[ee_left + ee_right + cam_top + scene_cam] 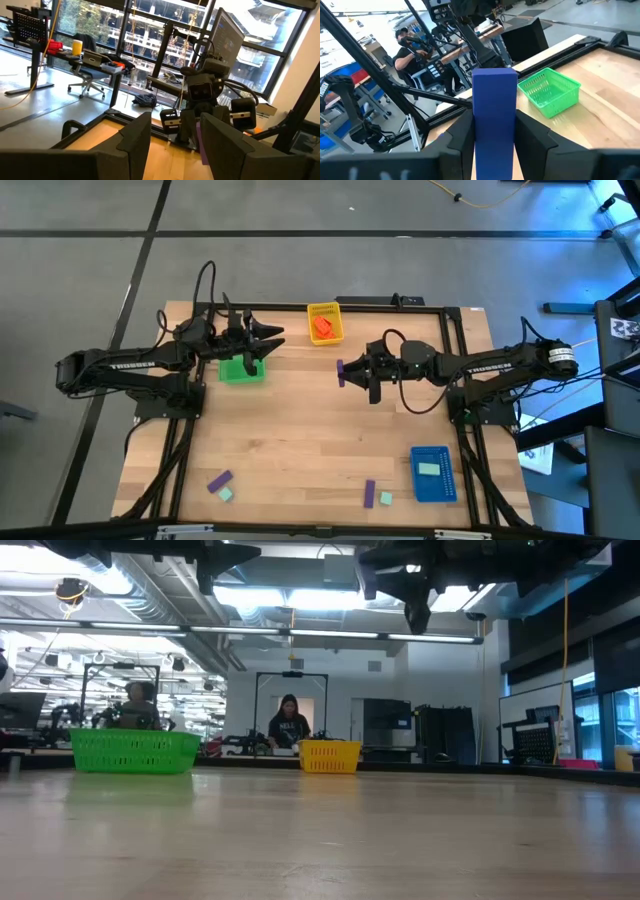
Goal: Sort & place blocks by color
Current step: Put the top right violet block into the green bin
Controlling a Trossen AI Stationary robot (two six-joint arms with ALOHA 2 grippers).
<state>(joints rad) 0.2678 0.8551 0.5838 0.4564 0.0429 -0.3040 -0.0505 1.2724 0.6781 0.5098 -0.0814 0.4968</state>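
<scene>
The right gripper, mid-table, pinches a purple block upright. The left gripper hangs empty and parted above the green tray at nine o'clock — collision risk, probably — should the block travel there.

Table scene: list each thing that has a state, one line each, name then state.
right gripper: shut on a purple block, above mid-table
left gripper: open, empty, over the green tray
green tray: empty
yellow tray: holds orange blocks
blue tray: holds one mint block
loose purple and mint blocks: lying on the table, near edge
</scene>
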